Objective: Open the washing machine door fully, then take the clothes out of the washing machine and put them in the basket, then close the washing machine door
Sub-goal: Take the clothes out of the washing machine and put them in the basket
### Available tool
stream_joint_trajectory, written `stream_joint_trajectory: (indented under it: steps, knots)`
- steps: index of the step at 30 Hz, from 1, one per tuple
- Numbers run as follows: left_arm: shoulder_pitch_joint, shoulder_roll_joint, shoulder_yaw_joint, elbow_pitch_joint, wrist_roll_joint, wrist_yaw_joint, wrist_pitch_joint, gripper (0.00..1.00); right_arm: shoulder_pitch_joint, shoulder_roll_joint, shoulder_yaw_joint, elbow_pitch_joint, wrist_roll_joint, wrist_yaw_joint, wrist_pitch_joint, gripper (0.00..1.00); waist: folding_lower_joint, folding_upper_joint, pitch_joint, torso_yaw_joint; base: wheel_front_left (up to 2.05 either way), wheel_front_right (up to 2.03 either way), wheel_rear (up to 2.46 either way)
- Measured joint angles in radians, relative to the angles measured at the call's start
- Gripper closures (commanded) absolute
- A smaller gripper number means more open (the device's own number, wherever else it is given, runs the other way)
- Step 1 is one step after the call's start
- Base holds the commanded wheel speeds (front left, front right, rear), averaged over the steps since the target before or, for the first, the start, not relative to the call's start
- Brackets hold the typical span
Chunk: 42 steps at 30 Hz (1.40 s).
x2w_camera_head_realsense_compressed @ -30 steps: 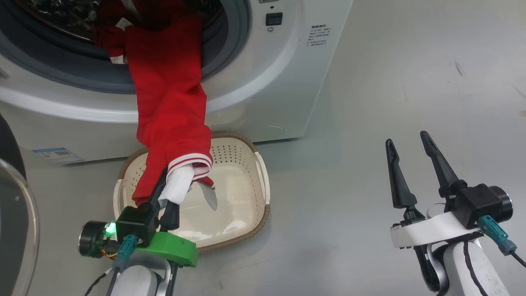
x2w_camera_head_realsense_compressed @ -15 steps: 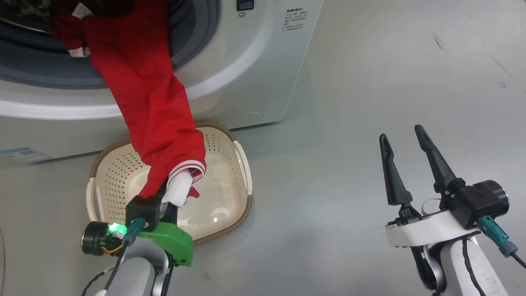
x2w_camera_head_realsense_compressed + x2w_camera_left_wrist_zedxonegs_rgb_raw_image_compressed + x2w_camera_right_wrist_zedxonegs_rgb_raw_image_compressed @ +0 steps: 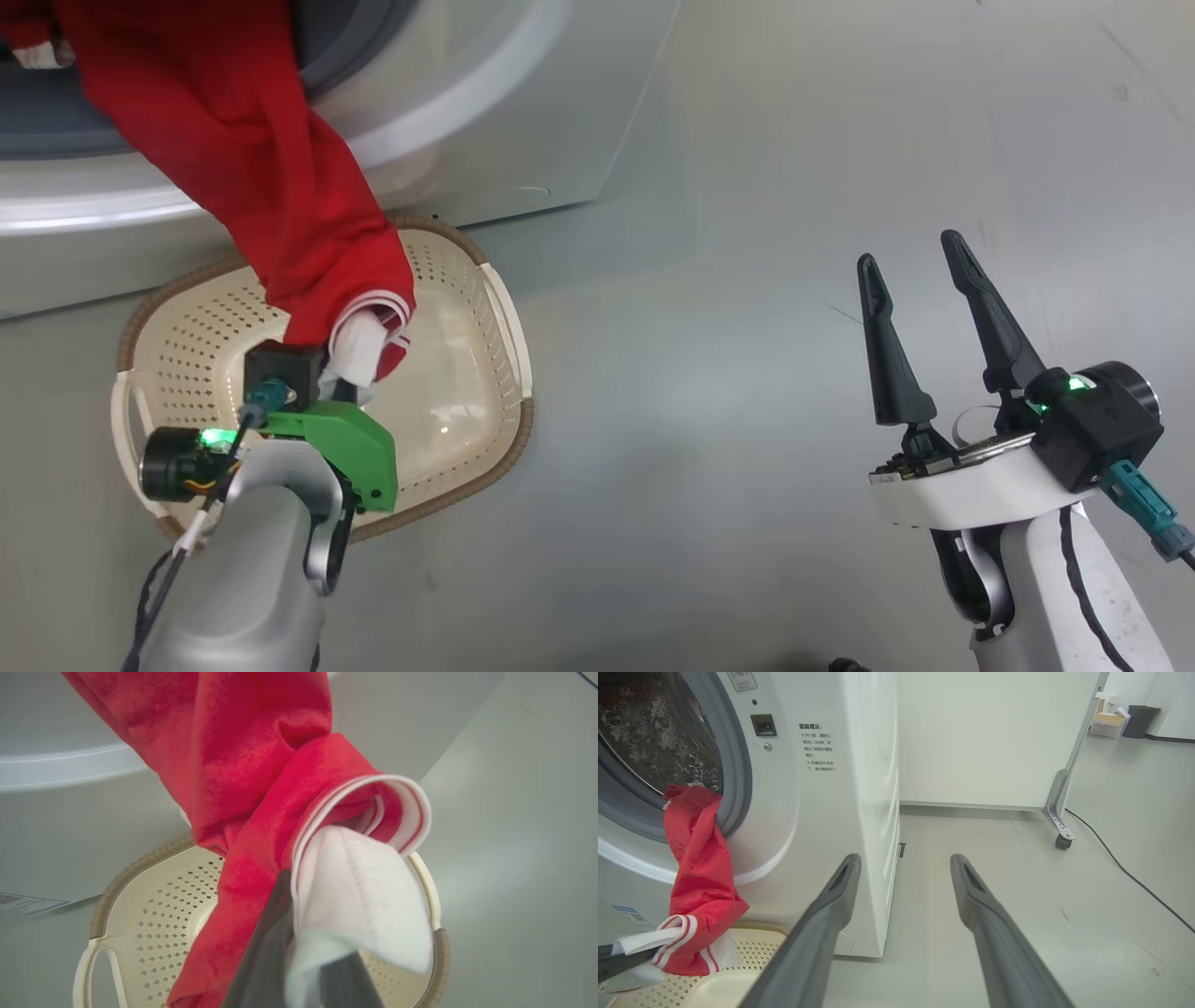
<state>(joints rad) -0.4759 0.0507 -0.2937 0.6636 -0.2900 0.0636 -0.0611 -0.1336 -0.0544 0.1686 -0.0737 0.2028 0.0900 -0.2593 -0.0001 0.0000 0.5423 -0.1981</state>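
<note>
Over the grey floor (image 3: 747,187), clothes (image 3: 261,168) pinched by the left jaws could be snagged at the washing machine (image 3: 523,112) rim; right jaws spread wide.

Clothes (image 3: 271,187) bury the fingertips of the left end effector (image 3: 341,366); the washing machine (image 3: 560,93) is cropped.

Found the clothes (image 3: 280,187), red with white-striped trim, hanging in folds from the washing machine (image 3: 523,121) mouth down over the cream perforated basket (image 3: 439,271) standing just before it.
</note>
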Motion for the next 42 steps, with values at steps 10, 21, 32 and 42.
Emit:
stream_joint_trajectory:
  steps: [10, 21, 32, 42]
  knots:
    - [-0.095, 0.021, 0.065, 0.108, -0.040, 0.000, 0.008, 0.56, -0.065, 0.007, 0.010, -0.003, 0.016, 0.006, 0.000, 0.00, 0.0000, 0.0000, 0.087, -0.035, 0.00, 0.00, 0.00]
    - [-0.121, 0.022, 0.068, 0.193, -0.053, -0.008, -0.048, 0.00, -0.069, 0.009, -0.009, 0.015, 0.027, 0.005, 0.000, 0.00, 0.0001, 0.0000, 0.095, -0.045, 0.00, 0.00, 0.00]
    - [-0.121, 0.004, 0.063, 0.221, -0.052, -0.026, -0.170, 0.00, -0.069, 0.009, -0.031, 0.052, 0.025, 0.005, 0.000, 0.00, 0.0001, 0.0000, 0.045, -0.012, 0.00, 0.00, 0.00]
    - [-0.109, -0.004, 0.081, 0.139, -0.052, -0.029, -0.197, 0.00, -0.061, 0.002, -0.040, 0.082, -0.005, 0.006, 0.000, 0.00, 0.0001, 0.0000, -0.030, 0.042, 0.00, 0.00, 0.00]
